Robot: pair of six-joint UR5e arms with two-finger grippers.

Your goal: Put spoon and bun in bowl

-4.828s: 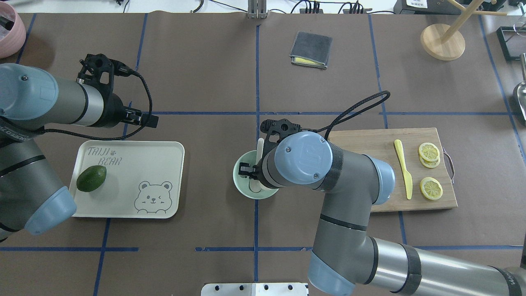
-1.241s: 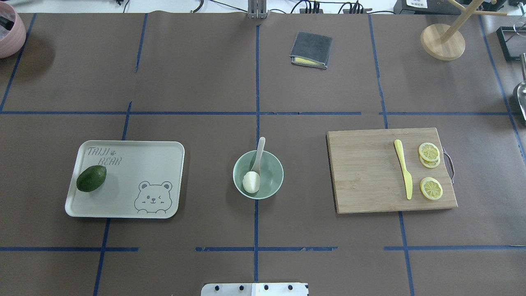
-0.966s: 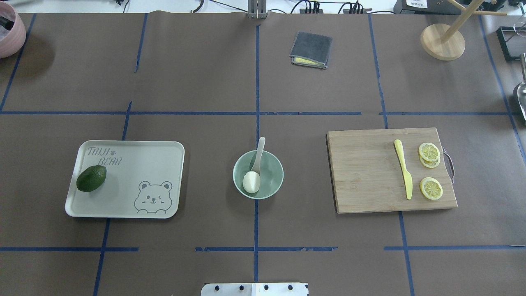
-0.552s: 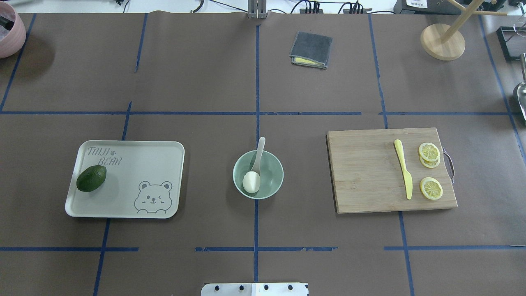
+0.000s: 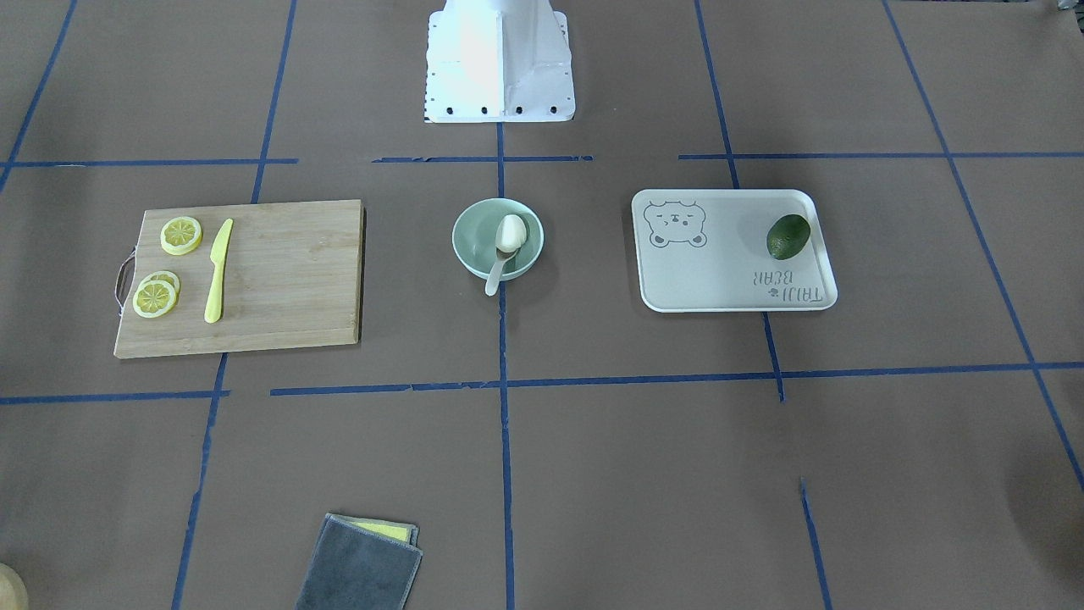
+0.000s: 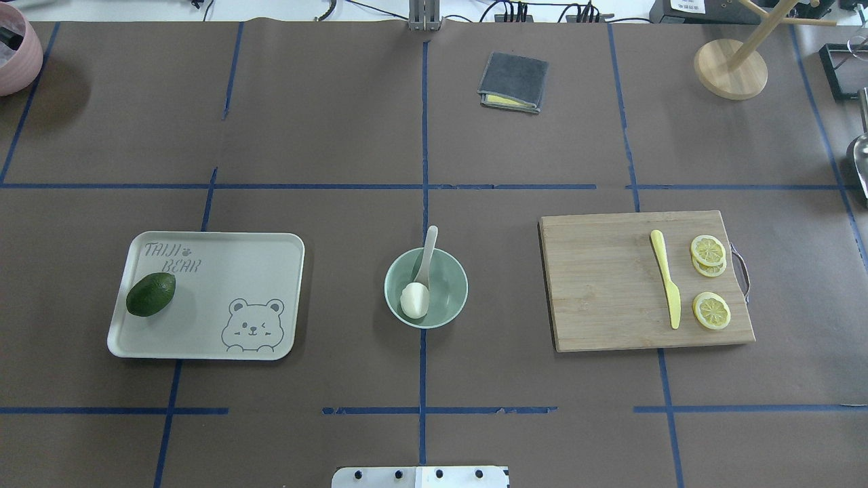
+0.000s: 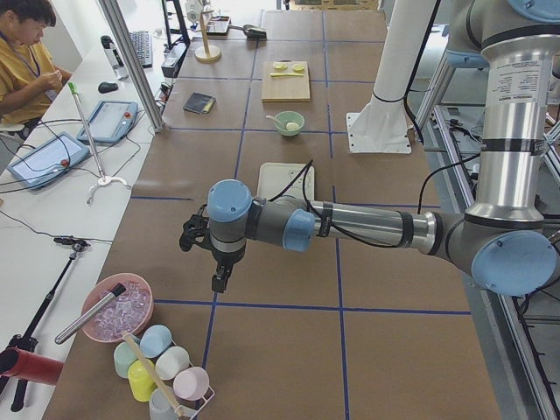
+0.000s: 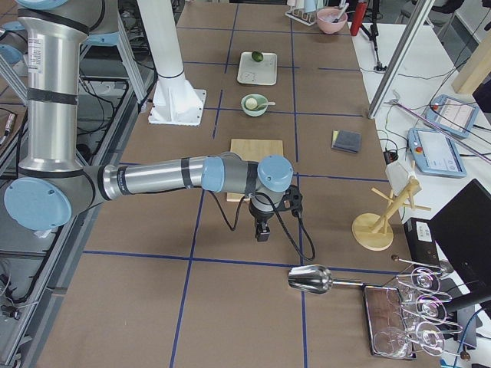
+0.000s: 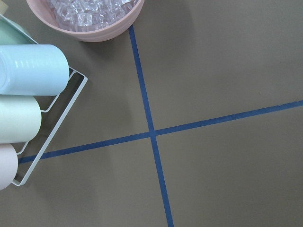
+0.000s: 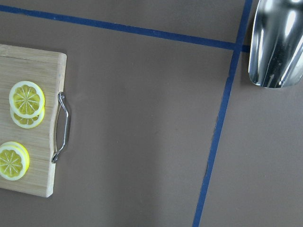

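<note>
Brown tabletop: bun and spoon in bowl, far from both jaws.

My overhead cam sits behind the base looking fwd and down, and the front cam faces it from across the table, so both share the bowl, tray and cutting board, flipped L-R. Side cams look along the table from either end, w/ the bowl far off. Wrist cams look straight down, close: L on cups and a pink ice bowl, R on the cutting board's handle end and a metal scoop.
</note>
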